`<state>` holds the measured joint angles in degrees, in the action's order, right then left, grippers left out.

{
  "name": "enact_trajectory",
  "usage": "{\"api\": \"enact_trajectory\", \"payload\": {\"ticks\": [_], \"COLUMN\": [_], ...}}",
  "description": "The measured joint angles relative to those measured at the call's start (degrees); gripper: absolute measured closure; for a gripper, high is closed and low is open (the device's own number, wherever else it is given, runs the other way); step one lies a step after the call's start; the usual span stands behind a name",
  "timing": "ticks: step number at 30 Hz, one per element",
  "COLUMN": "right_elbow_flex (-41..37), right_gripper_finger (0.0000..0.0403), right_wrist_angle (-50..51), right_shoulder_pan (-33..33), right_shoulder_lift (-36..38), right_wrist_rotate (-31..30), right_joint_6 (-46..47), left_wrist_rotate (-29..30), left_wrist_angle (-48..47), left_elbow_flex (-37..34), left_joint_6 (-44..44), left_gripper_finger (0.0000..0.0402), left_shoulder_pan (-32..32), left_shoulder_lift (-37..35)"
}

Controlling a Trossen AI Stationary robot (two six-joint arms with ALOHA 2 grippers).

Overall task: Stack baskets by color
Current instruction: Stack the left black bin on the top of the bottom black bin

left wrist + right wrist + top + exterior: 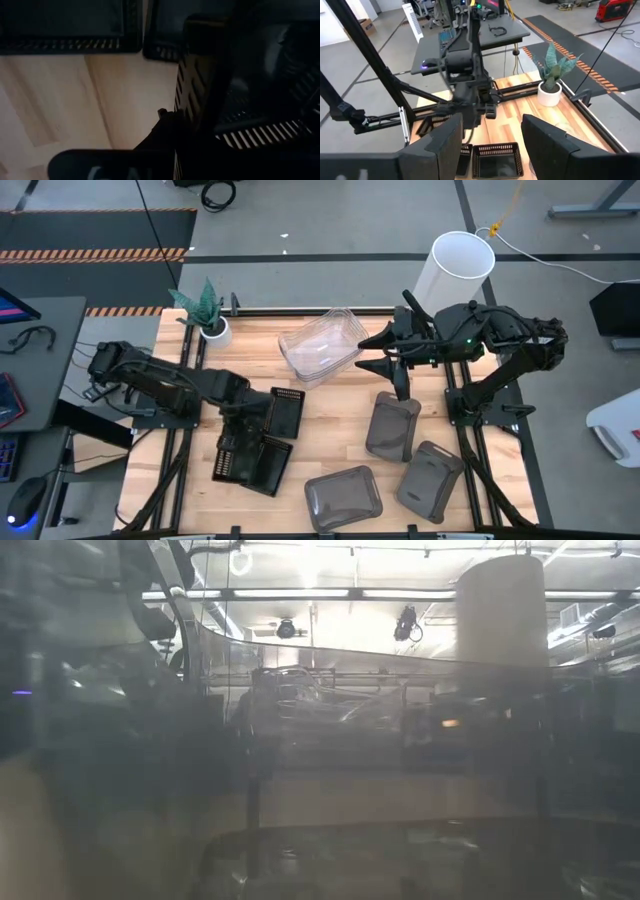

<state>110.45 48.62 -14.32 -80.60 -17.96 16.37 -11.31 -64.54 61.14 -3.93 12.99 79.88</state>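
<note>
The left gripper reaches down low over the black baskets at the table's front left, fingers closed on one basket's wall. The right gripper hangs open, raised beside the clear baskets.

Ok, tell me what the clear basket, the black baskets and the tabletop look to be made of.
Clear basket: likely thin glossy plastic; the wood shows through and its ribs catch glints.
Black baskets: probably matte moulded plastic, with slotted, perforated walls.
Tabletop: light wood planks with visible grain and seams, smooth satin finish.
</note>
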Motion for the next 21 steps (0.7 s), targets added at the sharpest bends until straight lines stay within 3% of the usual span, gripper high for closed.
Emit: {"api": "enact_trajectory", "payload": {"ticks": [6, 21], "right_elbow_flex": [0.0, 0.0], "right_gripper_finger": [0.0195, 0.0195], "right_wrist_angle": [0.2, 0.3], "right_shoulder_pan": [1.1, 1.8], "right_shoulder_lift": [0.0, 0.0], "right_wrist_rotate": [0.5, 5.8], "right_joint_6": [-0.2, -0.6], "left_wrist_rotate": [1.3, 8.7], "left_wrist_angle": [5.9, 8.2], "left_elbow_flex": [0.0, 0.4], "left_joint_6": [-6.2, -3.3], "left_gripper_finger": [0.0401, 0.0401], "left_shoulder_pan": [3.9, 7.1], "left_shoulder_lift": [2.9, 9.8]}}
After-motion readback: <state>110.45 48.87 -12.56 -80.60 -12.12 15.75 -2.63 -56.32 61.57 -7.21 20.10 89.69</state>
